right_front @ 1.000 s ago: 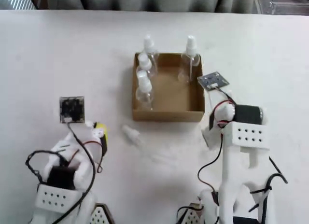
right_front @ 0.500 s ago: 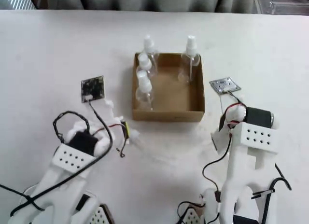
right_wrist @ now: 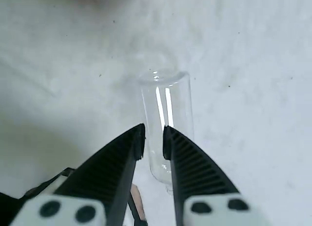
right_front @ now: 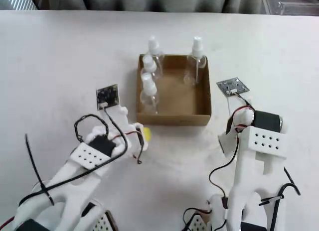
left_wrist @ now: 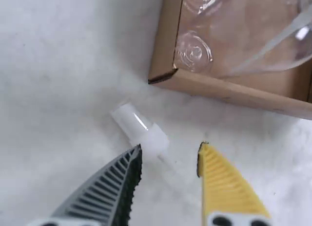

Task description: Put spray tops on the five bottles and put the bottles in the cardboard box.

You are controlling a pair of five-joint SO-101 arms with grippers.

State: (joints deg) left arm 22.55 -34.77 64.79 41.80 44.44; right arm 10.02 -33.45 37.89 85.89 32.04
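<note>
Bottles (right_front: 148, 90), four of them, already capped with spray tops. Stood upright inside the cardboard box (right_front: 173, 119): three in a row along the box's left wall, fourth bottle (right_front: 196, 61) at its far right corner. Fifth bottle (right_wrist: 171, 102) clear and uncapped. Lay on its side on the white table (right_front: 55, 57). Fifth spray top (left_wrist: 140, 130) loose as well. Lay on its side on the table just outside the box's near left corner, apart from the cardboard.

Left gripper (left_wrist: 169, 155) low at that same near left corner of the box. Hung with claw spread wide, grey finger (left_wrist: 112, 187) on one side, yellow finger (left_wrist: 219, 187) on the other. Had the loose spray top just ahead of the grey fingertip, so near that touching or not could not be told. Held nothing between the fingers.

Right gripper (right_wrist: 153, 137) poised over the uncapped bottle. Kept its claw drawn almost together, only a narrow slit left, with the clear body of the bottle showing through that slit. Could not be told whether the tips touched the bottle. Right arm (right_front: 255, 136) stood off the box's near right corner, beside the box and not over it.
</note>
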